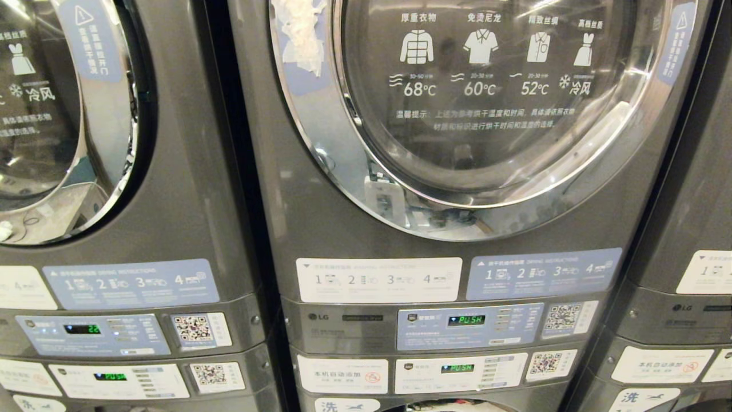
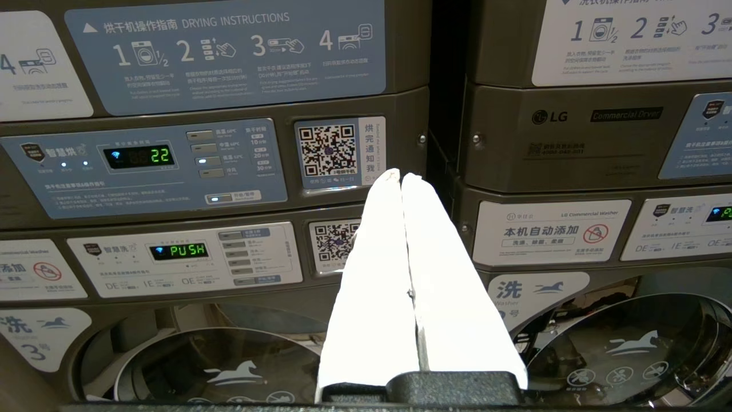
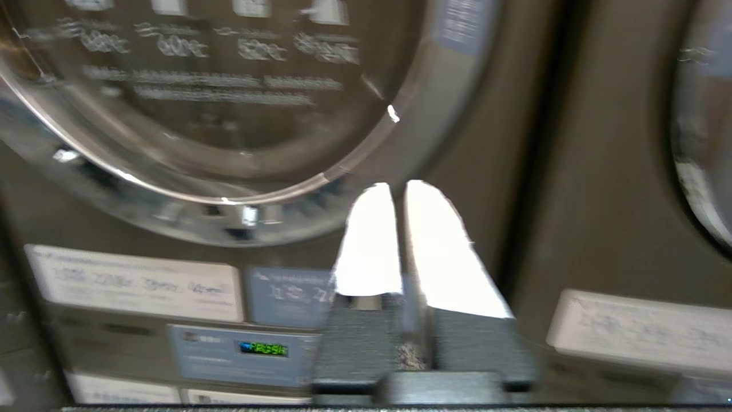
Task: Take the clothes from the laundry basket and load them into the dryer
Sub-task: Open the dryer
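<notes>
Grey stacked dryer (image 1: 434, 171) with closed round door; left hand (image 2: 402, 176) closed and empty, right hand (image 3: 398, 187) slightly parted, empty.

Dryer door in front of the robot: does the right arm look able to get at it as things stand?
Probably yes. The right end effector points at the machine just under the door's chrome rim, with nothing between them. The door looks shut, so the drum itself is not reachable yet.
</notes>
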